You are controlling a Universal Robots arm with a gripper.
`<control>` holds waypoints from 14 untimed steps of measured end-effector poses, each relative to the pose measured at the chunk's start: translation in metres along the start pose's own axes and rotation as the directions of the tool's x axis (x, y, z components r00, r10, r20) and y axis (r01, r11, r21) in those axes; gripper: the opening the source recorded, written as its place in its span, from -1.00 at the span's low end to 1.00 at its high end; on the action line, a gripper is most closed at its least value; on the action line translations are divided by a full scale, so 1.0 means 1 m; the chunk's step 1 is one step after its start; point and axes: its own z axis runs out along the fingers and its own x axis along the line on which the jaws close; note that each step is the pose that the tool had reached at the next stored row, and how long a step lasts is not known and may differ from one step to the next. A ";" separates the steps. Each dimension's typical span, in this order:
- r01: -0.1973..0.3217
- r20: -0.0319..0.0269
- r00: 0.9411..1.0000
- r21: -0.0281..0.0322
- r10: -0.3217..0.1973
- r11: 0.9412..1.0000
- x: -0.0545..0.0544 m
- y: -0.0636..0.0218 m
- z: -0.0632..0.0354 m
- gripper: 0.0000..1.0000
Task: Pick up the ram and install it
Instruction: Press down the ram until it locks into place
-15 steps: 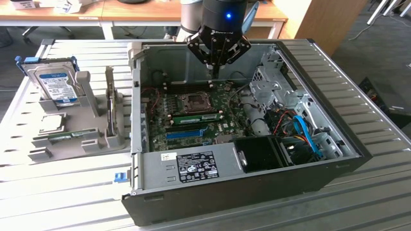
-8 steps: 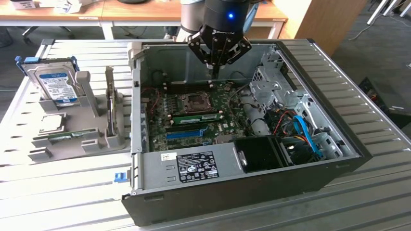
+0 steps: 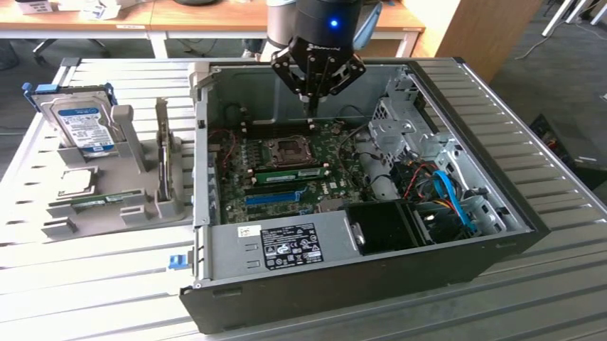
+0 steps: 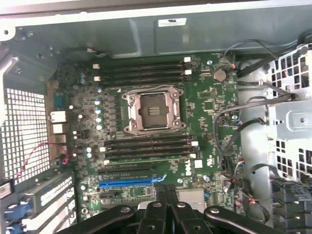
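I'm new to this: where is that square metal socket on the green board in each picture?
Exterior view: the processor socket sits in the middle of the green motherboard, toward the exterior view's left.
Wrist view: the socket lies between two banks of black memory slots.
Shared landmark: the blue slot, just past one bank of slots from the socket.

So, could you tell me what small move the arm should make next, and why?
Probably lift clear of the open black computer case and shift toward the exterior view's left: the black gripper hangs shut and empty above the green motherboard, while a long green ram stick seems to lie in the grey holder there.
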 end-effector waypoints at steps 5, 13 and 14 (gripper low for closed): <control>0.000 0.000 1.000 0.000 0.000 1.000 0.003 -0.0003 0.0000 -0.79; 0.000 0.000 1.000 0.000 0.000 1.000 0.004 -0.0004 0.0023 -0.79; 0.000 0.000 1.000 0.000 0.000 1.000 0.004 -0.0004 0.0024 -0.79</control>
